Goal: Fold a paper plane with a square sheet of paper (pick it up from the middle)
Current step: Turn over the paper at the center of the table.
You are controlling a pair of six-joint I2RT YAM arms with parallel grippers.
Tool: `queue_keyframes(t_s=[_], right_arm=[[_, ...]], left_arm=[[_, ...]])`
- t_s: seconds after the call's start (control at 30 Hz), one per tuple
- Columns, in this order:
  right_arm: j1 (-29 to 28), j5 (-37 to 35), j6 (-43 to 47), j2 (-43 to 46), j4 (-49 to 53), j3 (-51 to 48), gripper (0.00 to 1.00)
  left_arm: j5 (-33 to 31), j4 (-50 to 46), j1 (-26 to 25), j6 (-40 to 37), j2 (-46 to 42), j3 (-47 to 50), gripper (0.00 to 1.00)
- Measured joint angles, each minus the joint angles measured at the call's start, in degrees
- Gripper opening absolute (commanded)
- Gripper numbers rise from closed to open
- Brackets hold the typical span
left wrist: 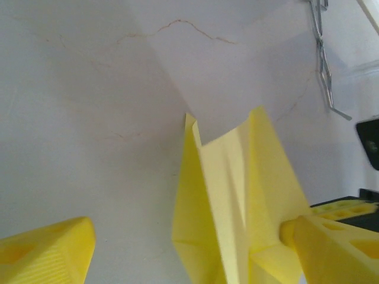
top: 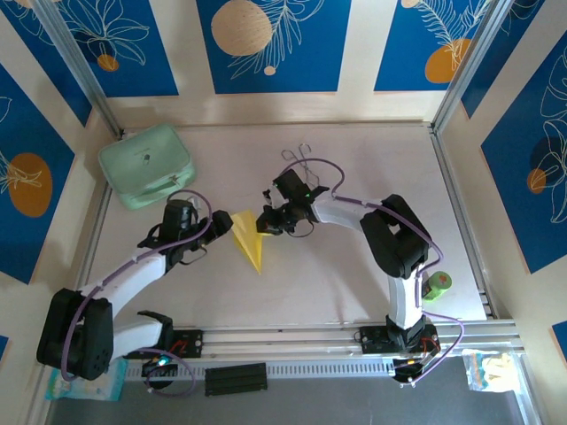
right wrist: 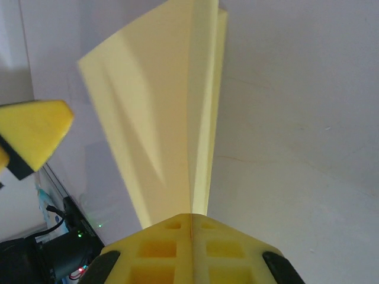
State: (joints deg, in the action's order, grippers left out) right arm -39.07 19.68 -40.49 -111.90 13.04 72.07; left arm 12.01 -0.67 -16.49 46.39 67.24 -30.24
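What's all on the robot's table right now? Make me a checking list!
Surface: pale table, flat.
Job's things: yellow folded plane, between the pincers.
Clutter: mint case at the back left; metal tongs at the back; green roll by the right rail.
Pincers: right pincer shut on the plane; left pincer open, a finger on each side of the plane.
Cables: purple cables along both arms.
Surroundings: blue leaf-patterned walls.

In the left wrist view the bottom edge cuts off the paper plane point(left wrist: 237, 195).
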Motion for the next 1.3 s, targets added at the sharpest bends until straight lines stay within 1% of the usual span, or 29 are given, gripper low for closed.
queue_keyframes(t_s=[0.17, 0.2, 0.27, 0.4, 0.6, 0.7, 0.77, 0.83, 0.97, 1.2, 1.3], right_arm=[[1.5, 2.0, -1.5, -1.0, -3.9, -3.9, 0.03], [1.8, 2.3, -1.6, -1.0, -4.7, -4.4, 0.03], [2.3, 2.7, -1.9, -1.0, -5.7, -5.0, 0.03], [3.0, 2.9, -2.5, -1.0, -7.0, -5.5, 0.03], [3.2, 2.9, -3.0, -1.0, -8.0, -6.4, 0.03], [3.2, 2.9, -3.0, -1.0, -8.0, -6.6, 0.03], [3.4, 2.9, -3.0, -1.2, -8.2, -6.6, 0.03], [3.5, 2.9, -3.0, -1.3, -8.3, -6.6, 0.03], [3.7, 2.9, -3.0, -1.3, -8.6, -6.6, 0.03], [4.3, 2.9, -3.4, -1.3, -9.6, -7.6, 0.02], [4.7, 2.8, -4.1, -1.0, -11.0, -9.4, 0.02]], left_arm=[[3.0, 2.3, 0.0, 1.2, 2.6, 1.2, 0.55], [3.8, 3.0, 0.0, 1.6, 3.4, 1.6, 0.52], [5.2, 4.5, -0.3, 2.5, 4.9, 2.3, 0.52], [8.2, 8.0, -1.5, 4.0, 9.1, 2.9, 0.43], [11.2, 12.2, -4.2, 5.7, 14.5, 2.8, 0.37], [12.5, 14.1, -4.5, 6.2, 16.5, 2.2, 0.32], [12.9, 15.0, -4.7, 6.6, 17.7, 1.7, 0.30], [13.2, 15.8, -4.8, 7.0, 18.5, 1.4, 0.26], [13.9, 17.7, -4.8, 7.6, 20.6, 0.6, 0.22], [14.5, 19.6, -4.8, 9.5, 23.2, -0.2, 0.00], [14.0, 19.6, -4.9, 10.6, 23.1, -0.2, 0.00]])
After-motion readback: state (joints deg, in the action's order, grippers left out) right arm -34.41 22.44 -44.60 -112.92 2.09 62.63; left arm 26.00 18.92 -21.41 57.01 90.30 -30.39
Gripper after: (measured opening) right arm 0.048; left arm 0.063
